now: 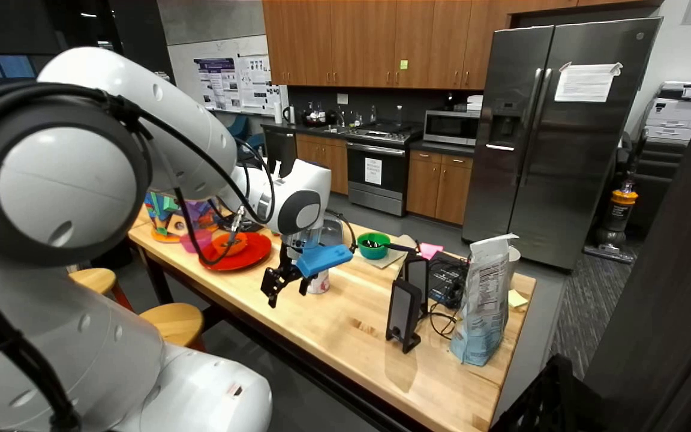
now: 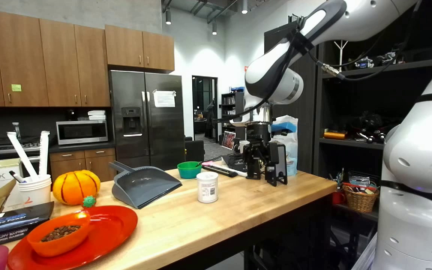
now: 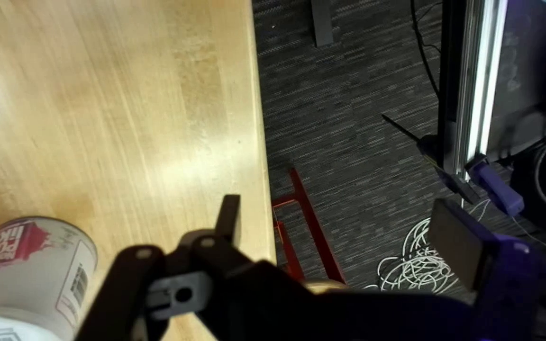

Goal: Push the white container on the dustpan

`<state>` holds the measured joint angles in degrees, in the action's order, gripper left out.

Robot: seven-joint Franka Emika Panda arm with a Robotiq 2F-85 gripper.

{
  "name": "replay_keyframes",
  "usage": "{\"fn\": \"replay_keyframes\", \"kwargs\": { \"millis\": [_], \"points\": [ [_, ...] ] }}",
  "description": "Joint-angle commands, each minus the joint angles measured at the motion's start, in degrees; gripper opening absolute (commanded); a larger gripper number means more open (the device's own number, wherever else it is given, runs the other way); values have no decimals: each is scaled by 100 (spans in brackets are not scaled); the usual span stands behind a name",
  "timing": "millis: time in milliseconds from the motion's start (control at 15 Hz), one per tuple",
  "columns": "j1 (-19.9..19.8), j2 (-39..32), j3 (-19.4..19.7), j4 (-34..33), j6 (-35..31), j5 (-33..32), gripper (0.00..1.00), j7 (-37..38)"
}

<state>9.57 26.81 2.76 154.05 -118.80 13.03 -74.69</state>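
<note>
Tub [image 2: 207,191]: small, white, printed label on its side. Stands upright on the table [image 1: 351,327], to one side of the gripper [image 2: 264,178] and outside the gap between its fingers [image 3: 455,244]. In an exterior view, tub and gripper are apart; in the wrist view the tub shows at lower left, cut by the frame, beyond the finger on that side.

Gripper: black, pointing down, fingers spread wide. In the wrist view the table's edge runs through the gap. Blue piece [image 1: 323,259] beside its upper part.

Dustpan [image 2: 144,185]: grey, resting on the table, handle directed away from the tub. In an exterior view the tub sits between dustpan and gripper, apart from both.

Green bowl [image 2: 189,170]: behind the tub, near the dustpan.

Red plate [image 2: 116,228]: bears an orange bowl [image 2: 60,245] of brown bits.

Pumpkin [image 2: 76,187]: orange, dark-striped, behind the plate.

Speakers [image 1: 404,313]: two, black, upright, near a pale bag [image 1: 483,306].

Fridge [image 1: 561,138]: steel, background of both exterior views.
</note>
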Motion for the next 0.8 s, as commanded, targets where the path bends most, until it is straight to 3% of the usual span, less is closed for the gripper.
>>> {"fn": "replay_keyframes", "kwargs": {
  "millis": [0, 467, 733],
  "points": [
    [62, -177, -71, 153, -571, -37, 100, 44],
    [81, -707, -102, 315, -1849, -15, 100, 150],
    [171, -866, -183, 244, -2257, 101, 100, 450]
  ]
}}
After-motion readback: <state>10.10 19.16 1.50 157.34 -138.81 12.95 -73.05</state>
